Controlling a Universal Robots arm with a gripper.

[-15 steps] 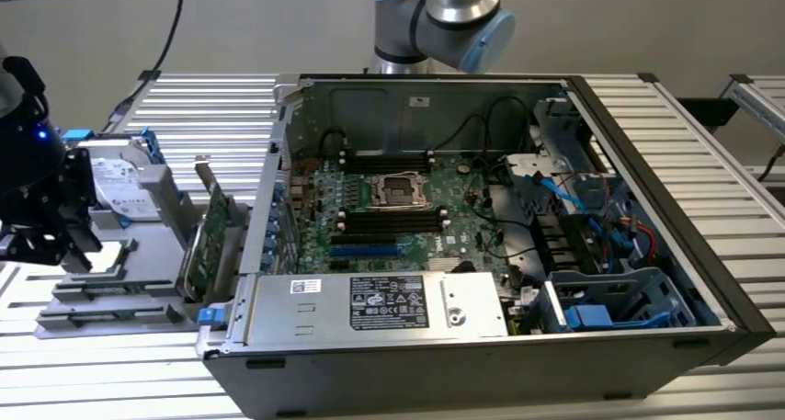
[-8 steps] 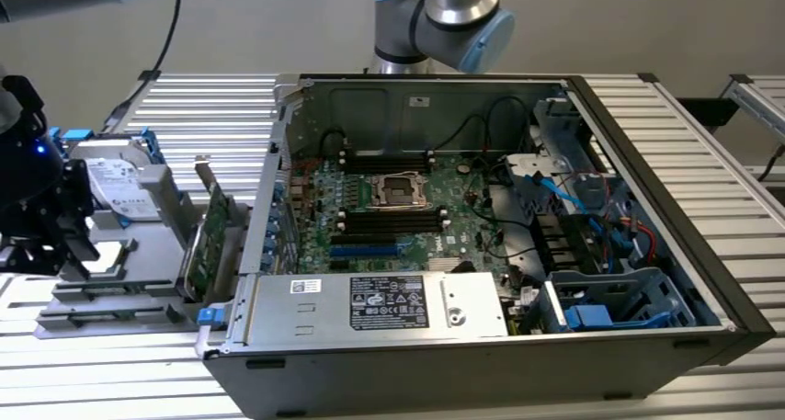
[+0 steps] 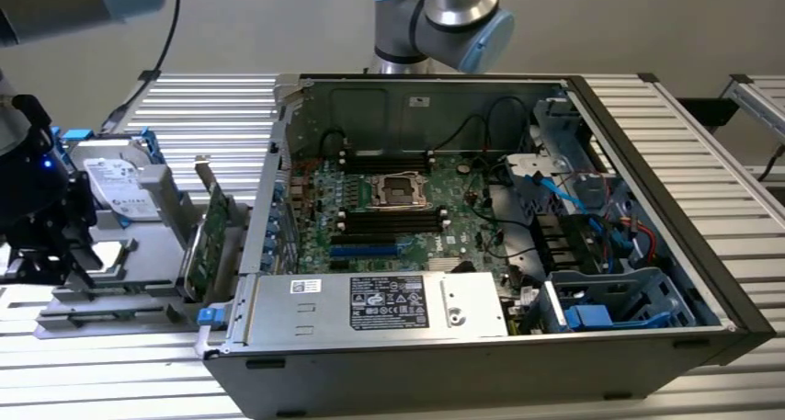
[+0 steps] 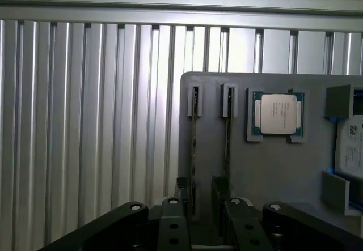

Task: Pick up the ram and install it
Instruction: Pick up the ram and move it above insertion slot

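Two ram sticks (image 4: 194, 149), one processor (image 4: 277, 114), one hard drive (image 3: 120, 188), one expansion card (image 3: 215, 232)

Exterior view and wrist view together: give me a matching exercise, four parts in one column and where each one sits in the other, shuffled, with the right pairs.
Things
1. silver boxy hard drive with blue rails
2. two thin green ram sticks
3. square silver-topped processor chip
4. grey metal power supply with a black label

Places
A. inside the open dark computer case, along its near wall
B. flat in a square frame on the grey holder tray
C. on edge in narrow slots of the tray
D. propped on the tray at the exterior view's left, outside the case

Pairs: 1-D, 2-C, 3-B, 4-A
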